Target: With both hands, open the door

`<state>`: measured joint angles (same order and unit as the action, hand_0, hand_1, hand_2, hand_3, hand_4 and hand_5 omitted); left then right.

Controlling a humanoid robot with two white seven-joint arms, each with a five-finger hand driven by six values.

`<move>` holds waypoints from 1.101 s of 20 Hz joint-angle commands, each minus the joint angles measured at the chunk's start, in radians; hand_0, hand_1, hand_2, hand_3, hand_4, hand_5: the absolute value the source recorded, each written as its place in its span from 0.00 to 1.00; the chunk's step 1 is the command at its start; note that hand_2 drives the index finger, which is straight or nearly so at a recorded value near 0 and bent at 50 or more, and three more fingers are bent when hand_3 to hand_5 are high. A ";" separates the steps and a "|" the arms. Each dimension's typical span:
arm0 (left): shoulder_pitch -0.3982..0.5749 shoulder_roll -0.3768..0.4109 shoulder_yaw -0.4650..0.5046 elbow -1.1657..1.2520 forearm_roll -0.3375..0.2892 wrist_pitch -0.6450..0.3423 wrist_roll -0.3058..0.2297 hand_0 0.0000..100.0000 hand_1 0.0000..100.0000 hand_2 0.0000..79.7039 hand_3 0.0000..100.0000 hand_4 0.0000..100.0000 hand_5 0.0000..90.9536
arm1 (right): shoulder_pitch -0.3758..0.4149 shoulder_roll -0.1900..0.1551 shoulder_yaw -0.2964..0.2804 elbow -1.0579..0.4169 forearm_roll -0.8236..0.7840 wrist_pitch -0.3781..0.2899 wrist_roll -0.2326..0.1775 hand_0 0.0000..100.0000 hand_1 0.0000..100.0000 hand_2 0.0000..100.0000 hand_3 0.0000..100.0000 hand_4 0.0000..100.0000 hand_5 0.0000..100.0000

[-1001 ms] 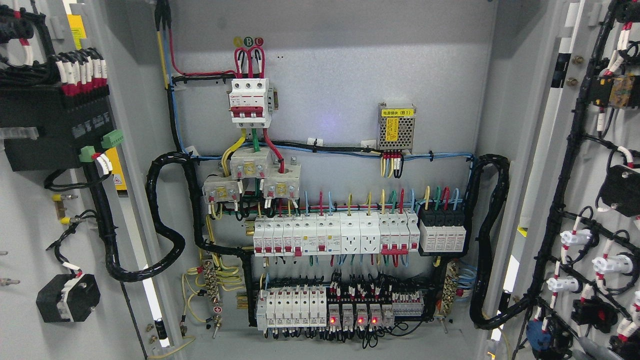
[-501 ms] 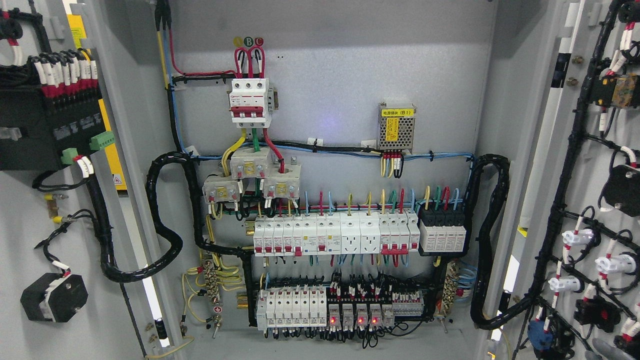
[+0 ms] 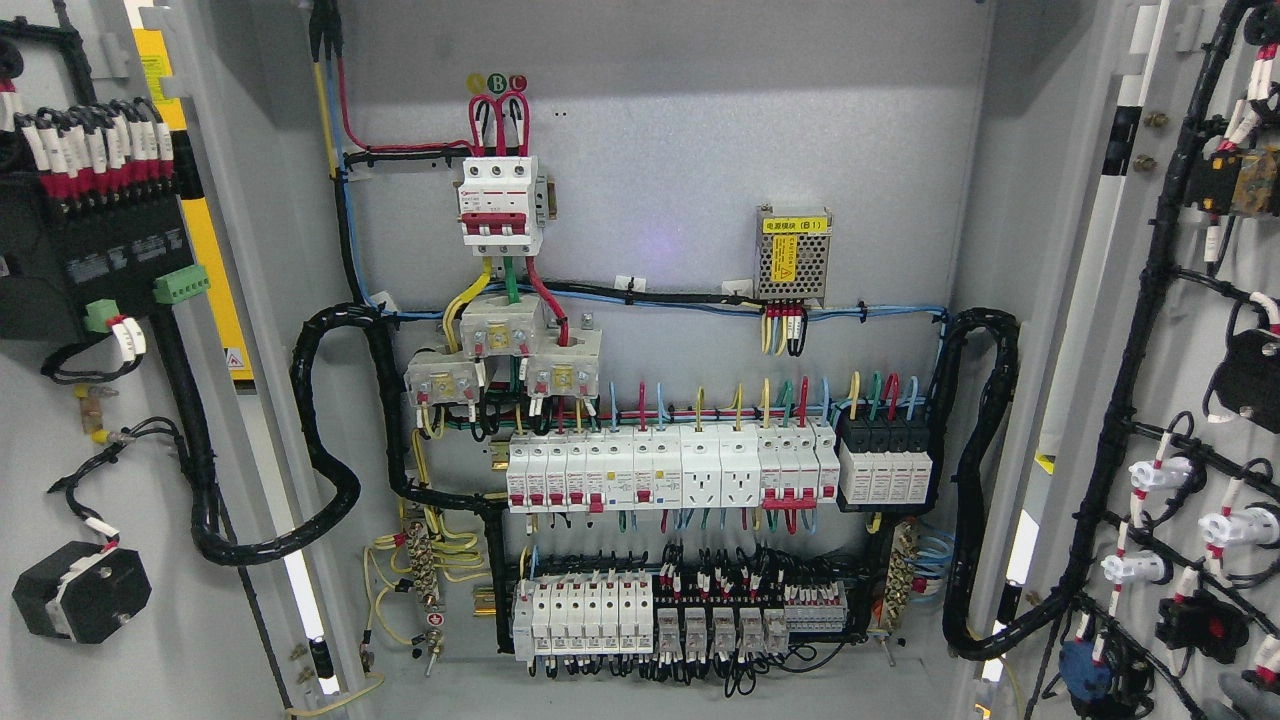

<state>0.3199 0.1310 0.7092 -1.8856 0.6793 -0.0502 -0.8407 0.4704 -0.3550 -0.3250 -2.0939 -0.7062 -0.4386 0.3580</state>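
The cabinet's left door (image 3: 150, 650) stands swung wide at the picture's left, showing its inner face with a black module (image 3: 90, 260) and wiring. At the right, the right door (image 3: 1185, 350) is also swung out, with black cable runs and white switch backs on it. Between the doors the cabinet interior (image 3: 650, 150) is fully exposed. A grey rounded shape (image 3: 1248, 690) shows at the bottom right corner against the right door; it may be part of my right hand. My left hand is out of view.
Inside are a red and white main breaker (image 3: 500, 205), a row of white breakers (image 3: 660, 475), a lower row of relays (image 3: 715, 630), a small power supply (image 3: 793, 255) and thick black cable loops (image 3: 330, 430) at both sides.
The left door has swung further out to the left, and the right door a little further right with the grey shape. The red lights on the lower relays have gone out.
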 commanded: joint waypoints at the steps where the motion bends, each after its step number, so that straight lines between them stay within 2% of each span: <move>1: -0.021 0.073 0.087 0.126 0.026 0.003 -0.001 0.05 0.09 0.31 0.44 0.31 0.04 | 0.010 0.007 -0.026 0.000 -0.002 0.000 -0.001 0.22 0.06 0.00 0.00 0.00 0.00; 5: -0.045 0.108 0.084 0.180 0.032 0.032 -0.003 0.04 0.10 0.31 0.45 0.31 0.04 | 0.011 0.021 -0.028 0.000 -0.007 0.000 -0.001 0.22 0.06 0.00 0.00 0.00 0.00; 7: -0.062 0.124 0.085 0.197 0.037 0.049 -0.024 0.05 0.10 0.32 0.45 0.31 0.04 | 0.014 0.022 -0.037 0.000 -0.010 -0.002 -0.001 0.22 0.06 0.00 0.00 0.00 0.00; 13: -0.079 0.150 0.084 0.243 0.037 0.050 -0.031 0.04 0.11 0.33 0.46 0.32 0.05 | 0.043 0.021 -0.063 0.000 -0.012 -0.037 -0.001 0.22 0.06 0.00 0.00 0.00 0.00; 22: -0.120 0.213 0.081 0.332 0.039 0.050 -0.044 0.03 0.12 0.34 0.47 0.32 0.06 | 0.068 0.021 -0.078 0.001 -0.068 -0.038 0.001 0.22 0.06 0.00 0.00 0.00 0.00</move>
<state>0.2248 0.2731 0.7816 -1.6594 0.7163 0.0001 -0.8767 0.5222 -0.3378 -0.3788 -2.0939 -0.7502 -0.4771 0.3567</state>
